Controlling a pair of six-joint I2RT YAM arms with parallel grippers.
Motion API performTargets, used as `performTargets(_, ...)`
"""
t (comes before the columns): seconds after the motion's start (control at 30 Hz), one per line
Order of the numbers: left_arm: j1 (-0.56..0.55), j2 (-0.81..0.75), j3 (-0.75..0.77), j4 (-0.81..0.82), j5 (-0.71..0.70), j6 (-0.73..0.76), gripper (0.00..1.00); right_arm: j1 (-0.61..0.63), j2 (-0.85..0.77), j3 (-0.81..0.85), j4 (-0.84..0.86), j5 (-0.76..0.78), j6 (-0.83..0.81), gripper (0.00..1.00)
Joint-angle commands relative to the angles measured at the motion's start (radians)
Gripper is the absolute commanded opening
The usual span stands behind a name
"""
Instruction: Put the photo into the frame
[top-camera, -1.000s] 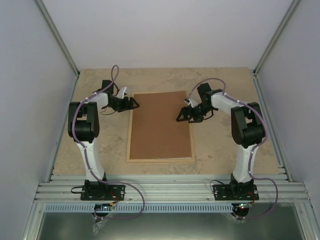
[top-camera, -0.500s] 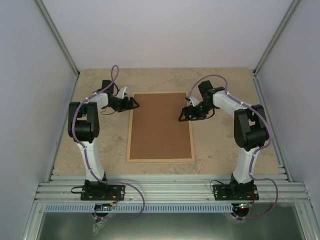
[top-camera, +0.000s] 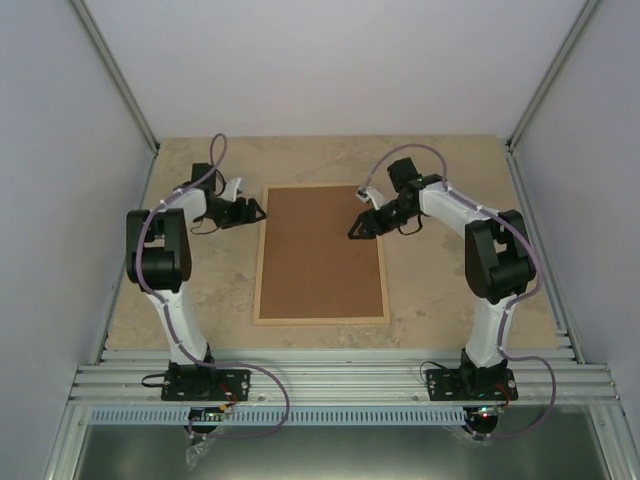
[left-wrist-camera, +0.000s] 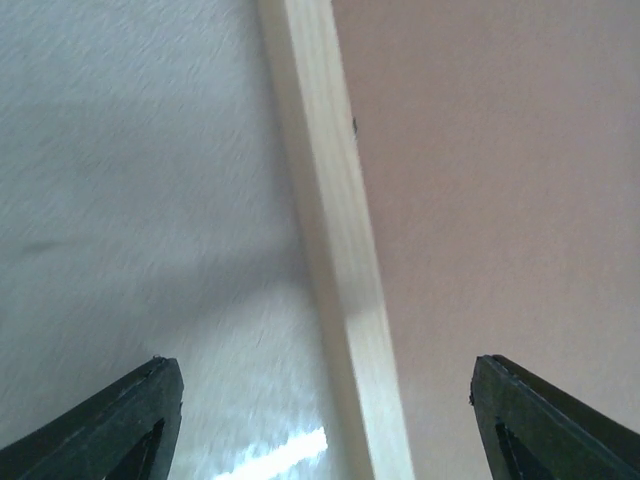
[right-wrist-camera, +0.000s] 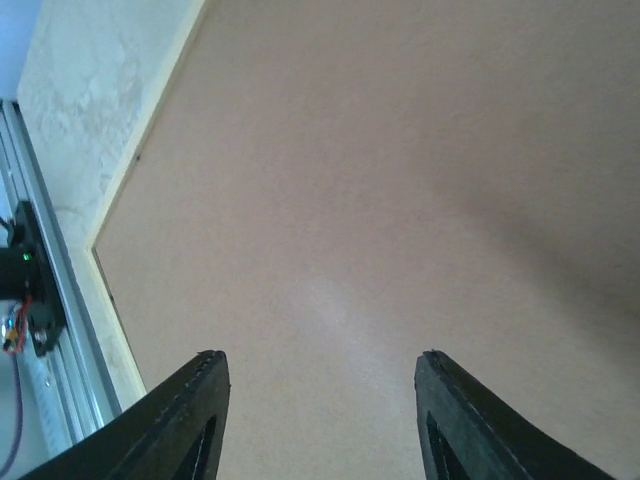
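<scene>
Looking down past the left gripper (left-wrist-camera: 325, 425): jaws spread wide, nothing caught between them. Beneath runs a pale wooden slat of the frame (left-wrist-camera: 335, 230), top to bottom. The brown backing panel (left-wrist-camera: 500, 180) fills its right side, and the pale stone table (left-wrist-camera: 130, 150) lies on its left.

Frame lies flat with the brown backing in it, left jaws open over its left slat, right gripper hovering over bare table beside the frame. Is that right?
Not quite: the right gripper is over the brown backing panel inside the frame, not bare table, as the right wrist view shows. The left gripper part stands.
</scene>
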Motion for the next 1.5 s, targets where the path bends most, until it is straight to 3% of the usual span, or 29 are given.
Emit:
performTargets(0.0, 0.007, -0.107, -0.067, -0.056, -0.069, 0.078, 0.80, 0.015, 0.036, -0.088, 0.091, -0.037, -0.006, 0.51)
performTargets(0.27, -0.064, -0.234, -0.249, -0.081, -0.231, 0.198, 0.72, -0.029, 0.071, -0.252, 0.185, 0.011, 0.016, 0.44)
performTargets(0.5, -0.126, -0.234, -0.305, -0.042, -0.196, 0.184, 0.63, -0.093, 0.080, -0.349, 0.215, 0.036, 0.040, 0.43)
performTargets(0.63, -0.162, -0.176, -0.267, -0.023, -0.178, 0.165, 0.47, -0.123, 0.062, -0.391, 0.232, 0.044, 0.052, 0.43)
performTargets(1.1, -0.260, 0.114, 0.097, -0.076, -0.289, 0.174, 0.26, -0.146, -0.184, -0.496, 0.348, -0.057, 0.063, 0.49)
performTargets(1.23, -0.289, 0.165, 0.184, -0.106, -0.275, 0.176, 0.25, -0.143, -0.212, -0.462, 0.361, -0.057, 0.036, 0.52)
performTargets(1.3, -0.290, 0.164, 0.211, -0.109, -0.259, 0.164, 0.29, -0.143, -0.221, -0.420, 0.364, -0.046, 0.007, 0.55)
performTargets(1.47, -0.286, 0.043, 0.261, -0.141, -0.294, 0.166, 0.57, -0.132, -0.275, -0.283, 0.376, 0.015, -0.111, 0.65)
